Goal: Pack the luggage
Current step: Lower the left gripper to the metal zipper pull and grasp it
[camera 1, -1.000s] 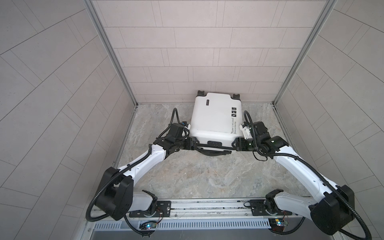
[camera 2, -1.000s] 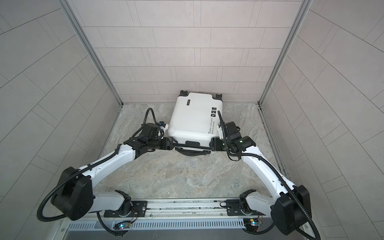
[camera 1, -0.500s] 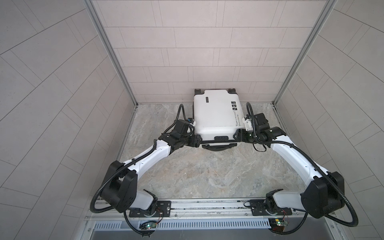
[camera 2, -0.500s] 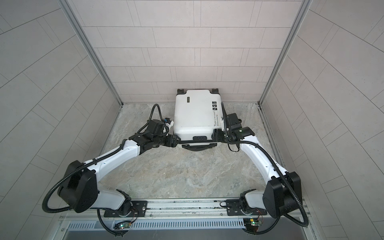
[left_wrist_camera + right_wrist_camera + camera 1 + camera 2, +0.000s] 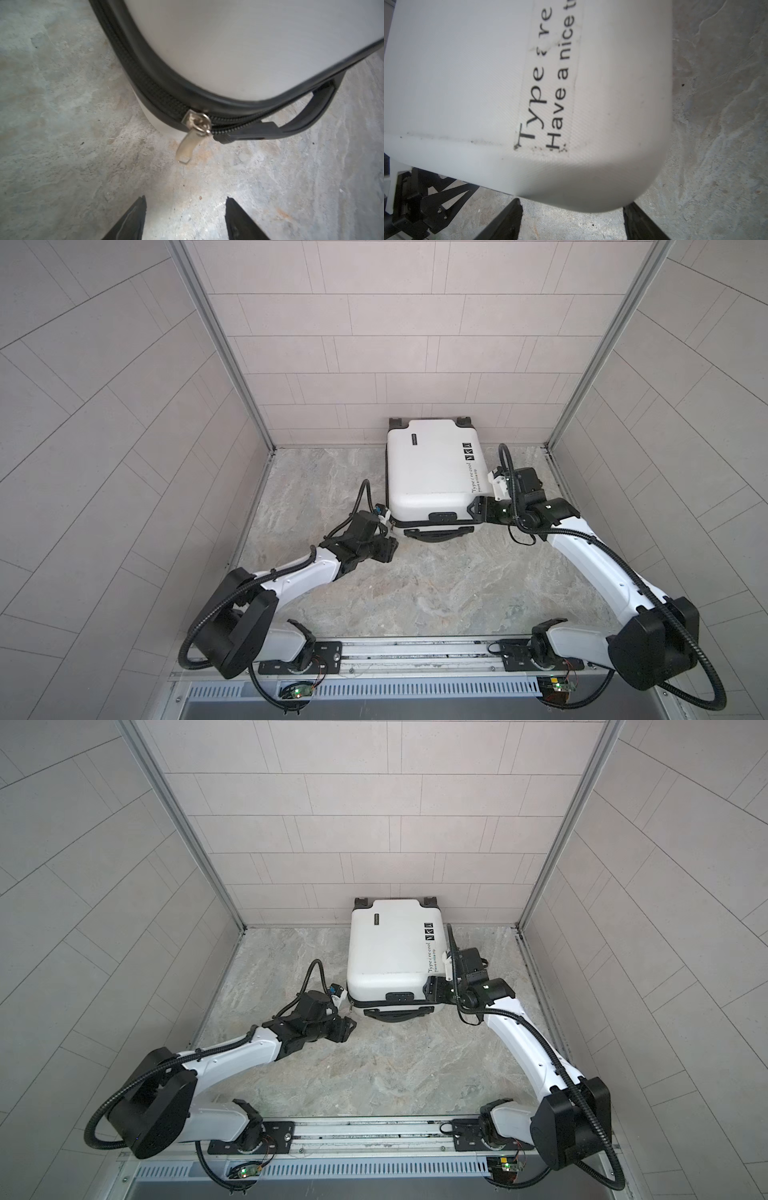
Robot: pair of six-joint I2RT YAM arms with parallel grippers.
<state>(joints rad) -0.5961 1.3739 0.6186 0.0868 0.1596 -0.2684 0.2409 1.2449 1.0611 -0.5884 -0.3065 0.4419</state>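
Luggage [image 5: 432, 472] lettered "Have a nice trip" has slid back toward twelve o'clock; left gripper [image 5: 185, 199], right gripper [image 5: 572, 204] both spread.

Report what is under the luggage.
The luggage lies flat on the marbled floor; its black handle sticks out at the near edge. Anything beneath the white shell is covered.

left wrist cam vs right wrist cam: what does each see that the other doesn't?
Left wrist only: the metal zipper pull hanging from the black zipper band, and the black handle.
Right wrist only: the black lettering on the shell, partly reading "Have a nice".
Both: the white luggage, the stone floor, and that arm's own open gripper: left gripper, right gripper.
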